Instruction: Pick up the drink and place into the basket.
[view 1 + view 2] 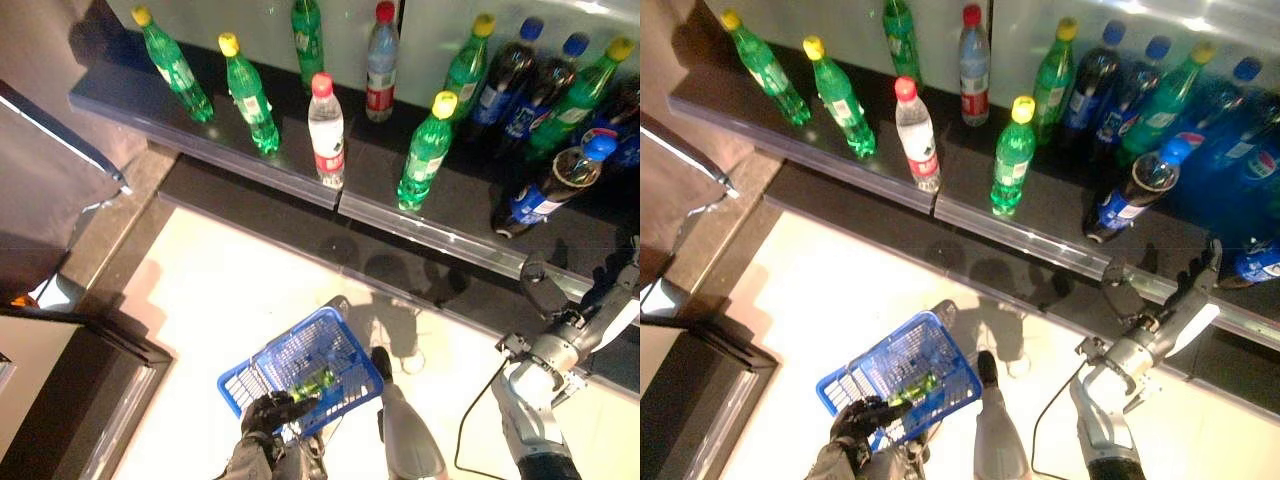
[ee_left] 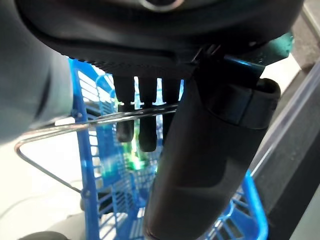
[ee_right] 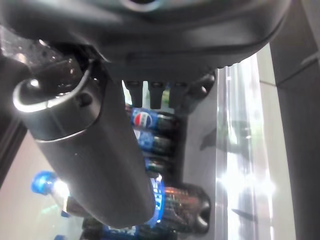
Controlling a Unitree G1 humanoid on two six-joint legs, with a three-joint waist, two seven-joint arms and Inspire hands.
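My left hand point(image 1: 268, 410) is shut on the wire handle point(image 2: 100, 122) of a blue basket point(image 1: 240, 378), carried low over the pale floor. In the basket lies a green bottle point(image 1: 315, 383). My right hand point(image 1: 1175, 310) is open, its fingers straight, at the front edge of the dark shelf point(image 1: 300, 180). Just beyond it a dark cola bottle point(image 1: 550, 190) with a blue cap stands on the shelf, apart from the hand. The right wrist view shows more cola bottles point(image 3: 150, 122) past the fingers, with nothing held.
Along the shelf stand several green bottles point(image 1: 428, 150), two clear bottles with red caps point(image 1: 326, 130) and more cola bottles point(image 1: 505, 75) at the back right. A dark cabinet point(image 1: 50, 180) stands at the left.
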